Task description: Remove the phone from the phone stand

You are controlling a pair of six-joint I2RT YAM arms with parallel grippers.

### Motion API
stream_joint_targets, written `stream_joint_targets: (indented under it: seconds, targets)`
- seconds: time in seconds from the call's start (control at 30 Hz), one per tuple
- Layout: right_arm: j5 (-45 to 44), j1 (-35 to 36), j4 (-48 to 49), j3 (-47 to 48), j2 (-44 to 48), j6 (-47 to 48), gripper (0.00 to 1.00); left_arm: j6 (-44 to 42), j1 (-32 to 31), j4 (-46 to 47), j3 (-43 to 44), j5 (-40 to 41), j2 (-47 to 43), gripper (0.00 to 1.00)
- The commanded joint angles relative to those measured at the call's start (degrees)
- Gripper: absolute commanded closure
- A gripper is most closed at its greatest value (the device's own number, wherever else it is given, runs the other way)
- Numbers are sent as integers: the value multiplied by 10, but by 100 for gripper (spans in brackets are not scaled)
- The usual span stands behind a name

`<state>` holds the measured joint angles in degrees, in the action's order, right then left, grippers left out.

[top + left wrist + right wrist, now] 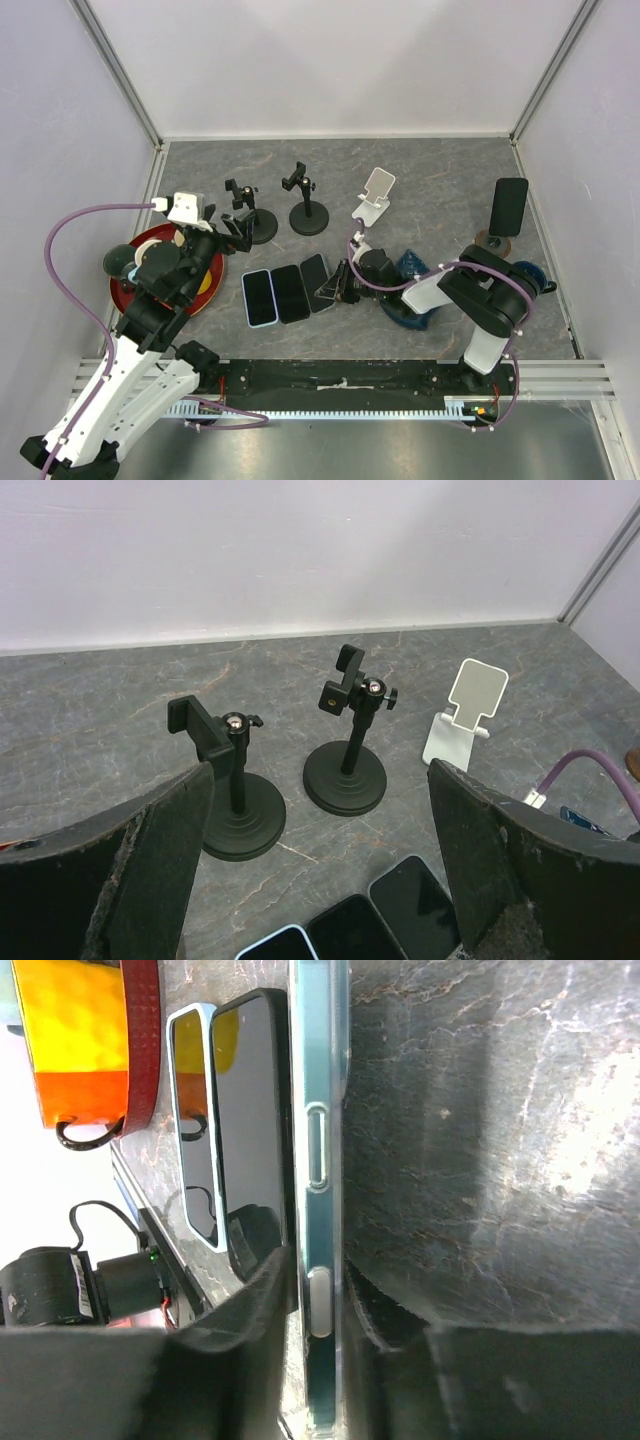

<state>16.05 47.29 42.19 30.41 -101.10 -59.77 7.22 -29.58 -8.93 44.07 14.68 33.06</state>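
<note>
A dark phone [510, 205] stands upright in a round brown stand [494, 243] at the back right. My right gripper [341, 285] is low at mid-table, opening around the long edge of a clear-cased phone [318, 280]. The right wrist view shows this phone [320, 1150] edge-on between my right gripper's [320, 1305] fingers [250, 1310]. Beside it lie a black phone [290, 293] and a white-rimmed phone [258, 298]. My left gripper [226, 236] is open and empty, and in the left wrist view [320, 770] it hovers before two black clamp stands [232, 770].
An empty white stand [375, 197] is at back centre. Two black clamp stands [252, 214] [306, 204] are left of it. A red plate [205, 283] with a yellow centre and a dark roll [121, 262] lie under my left arm. Blue objects [410, 268] lie under my right arm.
</note>
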Motion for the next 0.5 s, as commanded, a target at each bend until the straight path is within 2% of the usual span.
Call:
stream_joint_targets:
  seconds: [0.0, 0.07, 0.1, 0.3, 0.47]
  targets:
    - [-30, 6, -35, -7, 52, 25, 61, -4, 7, 9, 3, -9, 2, 6]
    - [-37, 5, -54, -9, 69, 34, 51, -1, 8, 9, 3, -12, 1, 6]
    - [-42, 5, -77, -7, 72, 46, 43, 0, 8, 10, 3, -13, 1, 6]
    - [-39, 6, -162, 17, 93, 87, 21, 4, 12, 9, 4, -18, 2, 6]
    - [-75, 5, -267, 37, 134, 152, 17, 8, 12, 3, 7, -18, -4, 6]
